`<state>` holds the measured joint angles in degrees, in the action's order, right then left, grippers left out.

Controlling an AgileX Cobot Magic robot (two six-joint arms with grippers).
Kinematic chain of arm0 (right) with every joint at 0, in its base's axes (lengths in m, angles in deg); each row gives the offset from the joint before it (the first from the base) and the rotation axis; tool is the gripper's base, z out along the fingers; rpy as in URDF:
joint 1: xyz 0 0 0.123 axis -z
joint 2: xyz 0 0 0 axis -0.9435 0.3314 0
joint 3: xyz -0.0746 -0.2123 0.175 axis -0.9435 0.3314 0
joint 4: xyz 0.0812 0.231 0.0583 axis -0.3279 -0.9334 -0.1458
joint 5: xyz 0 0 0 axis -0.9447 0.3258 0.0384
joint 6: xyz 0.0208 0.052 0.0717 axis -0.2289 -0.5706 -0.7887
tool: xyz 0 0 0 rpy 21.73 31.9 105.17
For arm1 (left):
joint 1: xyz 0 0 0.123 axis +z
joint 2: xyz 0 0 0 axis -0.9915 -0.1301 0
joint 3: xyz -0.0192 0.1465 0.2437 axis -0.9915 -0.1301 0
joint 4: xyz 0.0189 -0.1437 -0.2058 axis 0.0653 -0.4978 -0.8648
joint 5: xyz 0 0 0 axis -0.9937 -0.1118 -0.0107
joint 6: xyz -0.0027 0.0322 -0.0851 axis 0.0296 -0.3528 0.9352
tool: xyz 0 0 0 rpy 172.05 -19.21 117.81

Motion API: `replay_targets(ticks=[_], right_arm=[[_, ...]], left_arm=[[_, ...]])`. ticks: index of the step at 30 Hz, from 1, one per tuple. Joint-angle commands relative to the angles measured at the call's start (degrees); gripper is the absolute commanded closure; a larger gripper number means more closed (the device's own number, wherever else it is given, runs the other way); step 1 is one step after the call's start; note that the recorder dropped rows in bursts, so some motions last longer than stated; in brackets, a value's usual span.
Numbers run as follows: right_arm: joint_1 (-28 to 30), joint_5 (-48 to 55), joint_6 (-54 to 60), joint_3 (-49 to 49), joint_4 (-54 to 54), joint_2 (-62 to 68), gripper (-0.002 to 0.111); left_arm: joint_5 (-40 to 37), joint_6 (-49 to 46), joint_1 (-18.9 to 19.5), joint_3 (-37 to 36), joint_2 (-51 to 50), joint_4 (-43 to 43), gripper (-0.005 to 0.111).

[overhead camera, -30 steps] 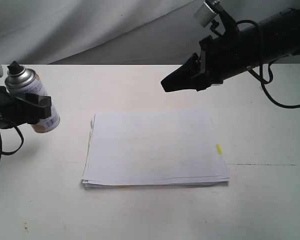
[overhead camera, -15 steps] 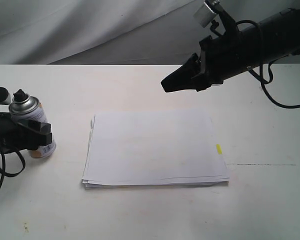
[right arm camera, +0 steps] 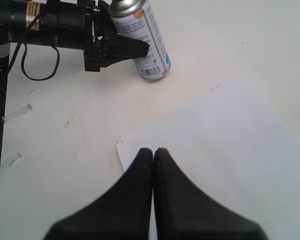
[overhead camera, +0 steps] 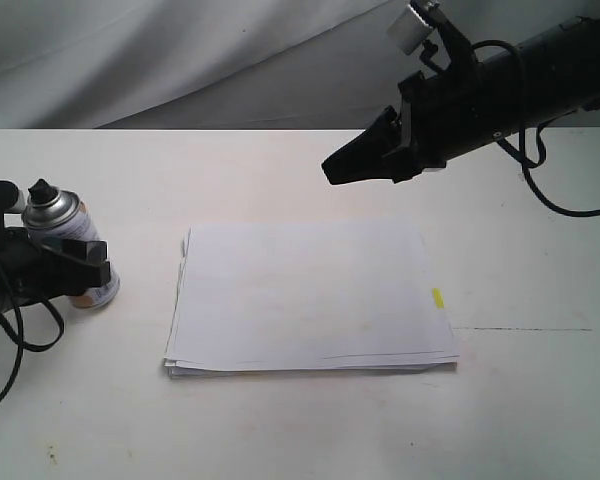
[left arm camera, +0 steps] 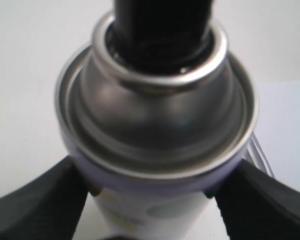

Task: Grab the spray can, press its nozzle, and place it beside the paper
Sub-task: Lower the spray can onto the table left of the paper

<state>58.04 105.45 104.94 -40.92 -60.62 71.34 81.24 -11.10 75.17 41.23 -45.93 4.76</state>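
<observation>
The spray can (overhead camera: 65, 232) stands upright at the table's left side, a short gap left of the paper (overhead camera: 310, 295), its base apparently resting on the tabletop. The black nozzle (overhead camera: 42, 189) tops its silver dome. My left gripper (overhead camera: 85, 270) is shut on the can's body. In the left wrist view the can (left arm camera: 155, 125) and nozzle (left arm camera: 162, 30) fill the picture, with a black finger (left arm camera: 35, 205) pressed on each side. My right gripper (overhead camera: 330, 168) hangs shut and empty above the paper's far edge. The right wrist view shows its joined tips (right arm camera: 153, 151) over the paper (right arm camera: 230, 145), the can (right arm camera: 142, 37) beyond.
A yellow tab (overhead camera: 437, 298) sticks out at the paper's right edge. A grey cloth backdrop (overhead camera: 180, 60) hangs behind the white table (overhead camera: 280, 430). Black cables (overhead camera: 20, 320) trail from the left arm near the table's left edge.
My left gripper has brought the can down from a raised, tilted hold to the tabletop, then shifted it slightly toward the paper. The right arm has not moved.
</observation>
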Motion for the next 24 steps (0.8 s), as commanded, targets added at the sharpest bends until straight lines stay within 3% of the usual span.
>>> replay_targets(ticks=[1, 20, 24], right_arm=[[0.0, 0.4, -0.1, -0.4, -0.3, -0.5, 0.108], [0.0, 0.4, -0.1, -0.4, -0.3, -0.5, 0.108], [0.0, 0.4, -0.1, -0.4, -0.3, -0.5, 0.108]], left_arm=[[4.5, -0.3, 0.0, 0.0, -0.9, -1.0, 0.107], [5.2, -0.3, 0.0, 0.0, -1.8, -1.0, 0.107], [4.5, -0.1, 0.0, 0.0, -1.8, -1.0, 0.100]])
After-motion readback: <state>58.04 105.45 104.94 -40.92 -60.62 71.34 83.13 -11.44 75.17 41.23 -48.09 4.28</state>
